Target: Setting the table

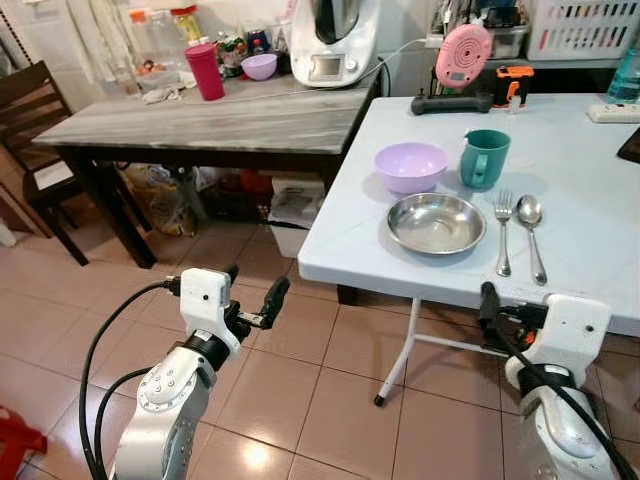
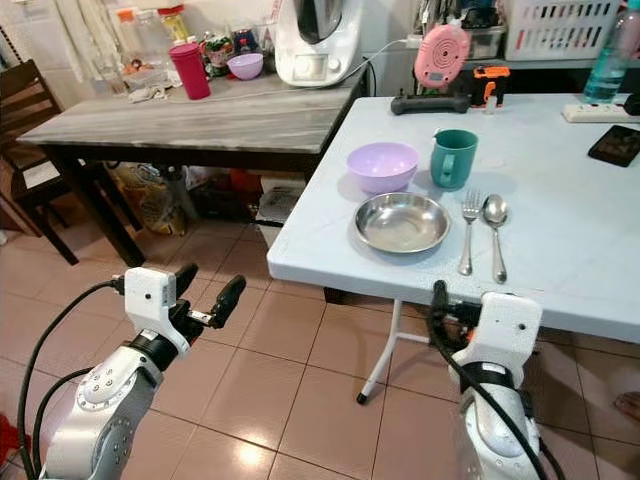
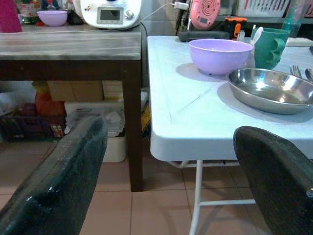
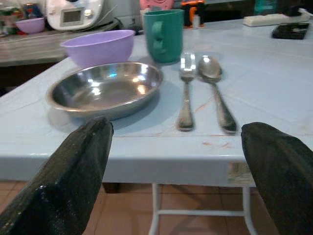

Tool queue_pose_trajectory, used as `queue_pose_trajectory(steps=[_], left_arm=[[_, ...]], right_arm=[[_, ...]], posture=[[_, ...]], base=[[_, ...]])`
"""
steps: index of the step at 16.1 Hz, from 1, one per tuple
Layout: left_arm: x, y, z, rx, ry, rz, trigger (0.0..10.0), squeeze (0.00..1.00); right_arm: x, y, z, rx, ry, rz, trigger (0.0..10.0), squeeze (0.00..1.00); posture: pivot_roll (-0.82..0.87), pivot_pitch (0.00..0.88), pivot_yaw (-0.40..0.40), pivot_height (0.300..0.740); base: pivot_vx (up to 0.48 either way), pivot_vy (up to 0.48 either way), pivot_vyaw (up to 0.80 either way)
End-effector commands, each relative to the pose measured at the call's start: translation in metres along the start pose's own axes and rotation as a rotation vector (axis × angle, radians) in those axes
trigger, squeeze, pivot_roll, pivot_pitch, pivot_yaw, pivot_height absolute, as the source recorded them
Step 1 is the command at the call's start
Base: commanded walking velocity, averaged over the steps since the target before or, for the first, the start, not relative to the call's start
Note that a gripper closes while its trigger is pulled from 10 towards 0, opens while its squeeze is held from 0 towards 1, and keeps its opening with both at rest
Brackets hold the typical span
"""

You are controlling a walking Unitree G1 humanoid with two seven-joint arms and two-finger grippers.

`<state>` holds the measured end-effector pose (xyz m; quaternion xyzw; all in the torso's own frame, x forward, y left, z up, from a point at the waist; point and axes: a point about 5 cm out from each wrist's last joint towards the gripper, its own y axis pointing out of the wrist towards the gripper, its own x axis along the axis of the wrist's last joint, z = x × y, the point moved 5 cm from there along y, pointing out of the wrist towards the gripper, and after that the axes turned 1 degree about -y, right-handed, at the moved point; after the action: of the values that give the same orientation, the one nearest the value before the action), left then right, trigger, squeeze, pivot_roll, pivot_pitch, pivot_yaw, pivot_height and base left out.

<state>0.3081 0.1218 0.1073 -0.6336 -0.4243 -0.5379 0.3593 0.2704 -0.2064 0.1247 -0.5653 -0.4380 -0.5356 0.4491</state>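
Observation:
On the pale blue folding table (image 1: 590, 170) lie a steel plate (image 1: 436, 222), a purple bowl (image 1: 411, 166), a teal mug (image 1: 485, 158), and a fork (image 1: 503, 232) beside a spoon (image 1: 531, 232). My left gripper (image 1: 252, 296) is open, held over the tiled floor left of the table's near corner, nothing between its fingers. My right gripper (image 4: 178, 171) is open too, just in front of the table's front edge, facing the fork (image 4: 186, 93) and spoon (image 4: 215, 93). The plate (image 3: 271, 89) and bowl (image 3: 220, 55) also appear in the left wrist view.
A dark wooden table (image 1: 200, 125) stands to the left with a pink cup (image 1: 206, 72), a second purple bowl (image 1: 260, 66) and a white kitchen machine (image 1: 335, 40). A wooden chair (image 1: 30, 130) is at far left. Boxes and bags sit under the wooden table.

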Motion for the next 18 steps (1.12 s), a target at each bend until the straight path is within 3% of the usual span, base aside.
queue_pose_trajectory(steps=[1,18], left_arm=[[0.006,-0.002,0.003,-0.002,0.001,-0.019,10.0,0.00],[0.005,0.000,-0.007,-0.074,-0.033,-0.014,10.0,0.00]], right_arm=[[0.010,-0.001,0.007,0.030,0.006,-0.036,10.0,0.00],[0.009,-0.002,0.006,0.042,0.026,-0.050,10.0,0.00]], posture=[[-0.22,0.006,0.108,0.740],[-0.23,0.002,0.106,0.740]], base=[[0.000,0.000,0.00],[0.317,0.000,-0.08]])
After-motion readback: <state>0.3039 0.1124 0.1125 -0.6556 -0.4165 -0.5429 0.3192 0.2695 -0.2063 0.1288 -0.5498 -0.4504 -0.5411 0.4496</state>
